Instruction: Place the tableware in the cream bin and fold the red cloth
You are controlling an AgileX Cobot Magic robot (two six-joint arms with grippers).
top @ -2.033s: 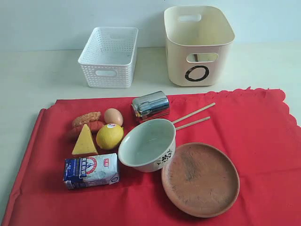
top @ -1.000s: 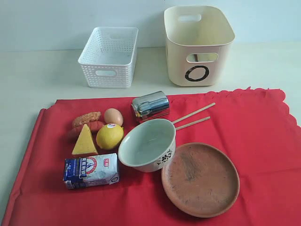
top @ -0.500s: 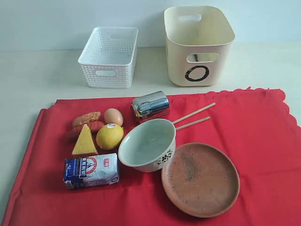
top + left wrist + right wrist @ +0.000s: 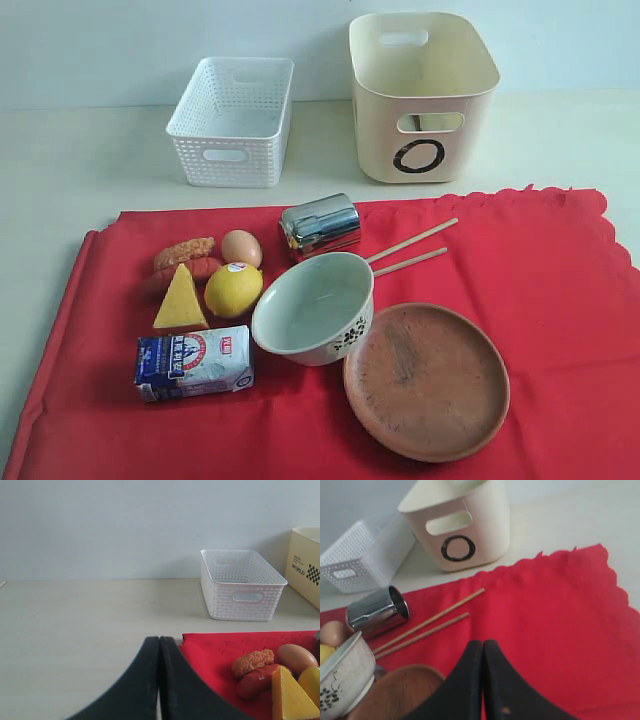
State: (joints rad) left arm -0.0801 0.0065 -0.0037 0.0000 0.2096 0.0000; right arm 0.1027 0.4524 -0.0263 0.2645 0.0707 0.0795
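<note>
Left gripper (image 4: 159, 642): black fingers pressed together, holding nothing. It hangs over the bare table (image 4: 80, 170) at the edge of the red cloth (image 4: 560, 300).
Right gripper (image 4: 483, 645): fingers likewise pressed together and empty, above open red fabric, with the chopsticks and plate nearby.
Red cloth: spread flat on the table, scalloped edge toward the bins, carrying every loose item.
Cream bin (image 4: 375, 150): upright on bare table beyond the scalloped edge, ring mark facing the camera. No tableware shows in it.
Steel cup (image 4: 320, 225): lying on its side on the cloth, just behind the bowl.
Bowl (image 4: 340, 345): mouth up, near mid-cloth, flower print outward. It sits just beside the plate – whether they touch cannot be told.
Clay plate (image 4: 427, 380): flat on the cloth, nearest the camera.
Chopsticks (image 4: 412, 240): two, roughly parallel, lying on the cloth – one end of each hidden behind the bowl's rim.
White basket (image 4: 232, 150): on bare table, left of the cream bin and apart from it.
Food group: cheese wedge (image 4: 180, 300), lemon (image 4: 233, 288), egg (image 4: 241, 247), sausage (image 4: 185, 255) and milk carton (image 4: 193, 362), clustered on the cloth left of the bowl.
</note>
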